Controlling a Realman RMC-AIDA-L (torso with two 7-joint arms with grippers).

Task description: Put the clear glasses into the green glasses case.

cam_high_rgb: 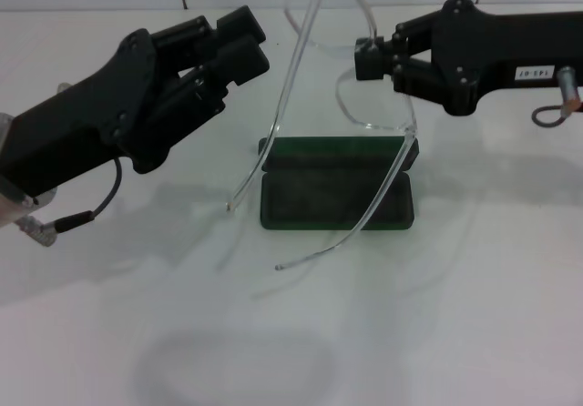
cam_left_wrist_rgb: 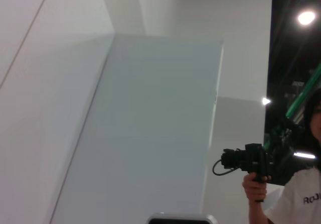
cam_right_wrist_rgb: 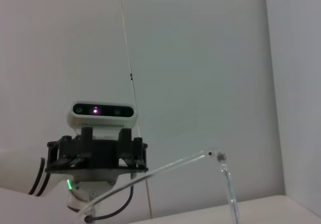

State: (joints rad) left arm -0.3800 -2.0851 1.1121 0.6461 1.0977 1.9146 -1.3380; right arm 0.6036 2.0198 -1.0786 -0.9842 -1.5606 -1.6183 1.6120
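The clear glasses (cam_high_rgb: 293, 76) hang in the air above the table, their long thin arms spread and pointing down. My right gripper (cam_high_rgb: 369, 60) comes in from the right, shut on the glasses at the lens edge. Directly under them lies the green glasses case (cam_high_rgb: 335, 198), open, with its lid laid back behind the tray. One arm tip hangs left of the case, the other in front of it. My left gripper (cam_high_rgb: 244, 44) hovers to the upper left, apart from the glasses. In the right wrist view, a clear arm and hinge of the glasses (cam_right_wrist_rgb: 176, 162) cross in front of the left arm's gripper (cam_right_wrist_rgb: 98, 156).
The white table (cam_high_rgb: 455, 315) spreads in front of and beside the case, with a white wall behind it. In the left wrist view a person (cam_left_wrist_rgb: 296, 194) holding a camera stands beyond a white panel.
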